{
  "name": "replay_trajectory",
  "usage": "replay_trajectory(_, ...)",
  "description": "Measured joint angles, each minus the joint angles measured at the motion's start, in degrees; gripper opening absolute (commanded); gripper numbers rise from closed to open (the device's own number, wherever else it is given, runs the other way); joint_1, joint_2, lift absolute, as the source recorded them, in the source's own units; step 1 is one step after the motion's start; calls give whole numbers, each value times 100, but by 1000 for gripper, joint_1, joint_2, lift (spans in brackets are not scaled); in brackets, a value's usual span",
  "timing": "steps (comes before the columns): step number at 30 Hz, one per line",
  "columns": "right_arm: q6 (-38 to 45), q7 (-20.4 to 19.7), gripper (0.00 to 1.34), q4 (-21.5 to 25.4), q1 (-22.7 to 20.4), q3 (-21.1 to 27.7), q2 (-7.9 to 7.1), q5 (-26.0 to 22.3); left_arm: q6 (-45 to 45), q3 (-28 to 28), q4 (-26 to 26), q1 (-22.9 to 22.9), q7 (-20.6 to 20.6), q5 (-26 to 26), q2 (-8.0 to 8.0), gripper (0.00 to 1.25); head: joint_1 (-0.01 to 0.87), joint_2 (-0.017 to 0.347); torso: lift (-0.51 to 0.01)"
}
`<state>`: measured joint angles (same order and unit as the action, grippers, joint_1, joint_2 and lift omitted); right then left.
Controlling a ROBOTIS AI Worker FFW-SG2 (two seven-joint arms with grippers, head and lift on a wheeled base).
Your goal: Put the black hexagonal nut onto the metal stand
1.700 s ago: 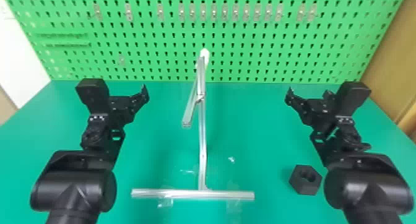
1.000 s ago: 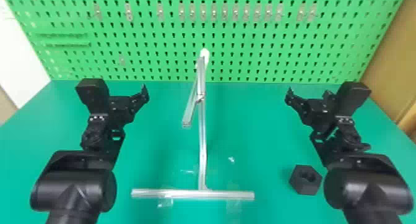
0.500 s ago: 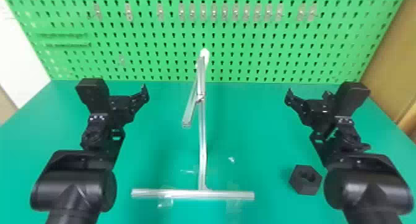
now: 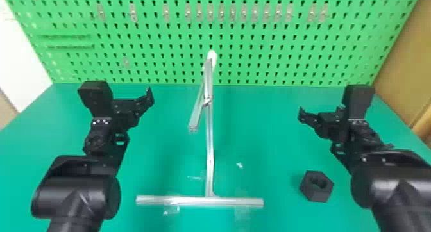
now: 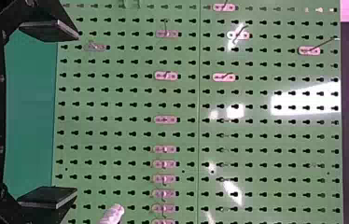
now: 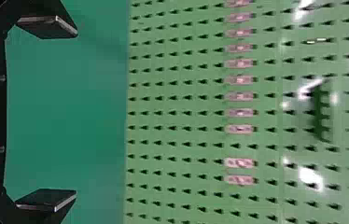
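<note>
Two grippers are up on my feeds, the left gripper [image 4: 131, 103] and the right gripper [image 4: 320, 112], each with its fingers released and spread wide. I see the black hexagonal nut [image 4: 316, 193] lying on the green table [image 4: 275, 141], closer to me than the right fingers and near that forearm. The metal stand [image 4: 209, 151] is between the two sets of fingers, and the green pegboard [image 4: 154, 72] rises beyond both.
</note>
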<state>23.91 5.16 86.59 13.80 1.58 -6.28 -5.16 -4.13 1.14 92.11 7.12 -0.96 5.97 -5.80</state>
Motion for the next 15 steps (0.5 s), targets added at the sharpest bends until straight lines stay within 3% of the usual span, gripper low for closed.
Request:
replay_trajectory(8, 1705, 625, 1210, 108, 271, 66, -52, 835, 0, -4, 0, 7, 0, -5, 0, 1134, 693, 81, -1)
replay_trajectory(15, 2559, 1158, 1209, -66, 486, -37, -165, 1546, 0, -9, 0, 16, 0, -10, 0, 1134, 693, 81, -1)
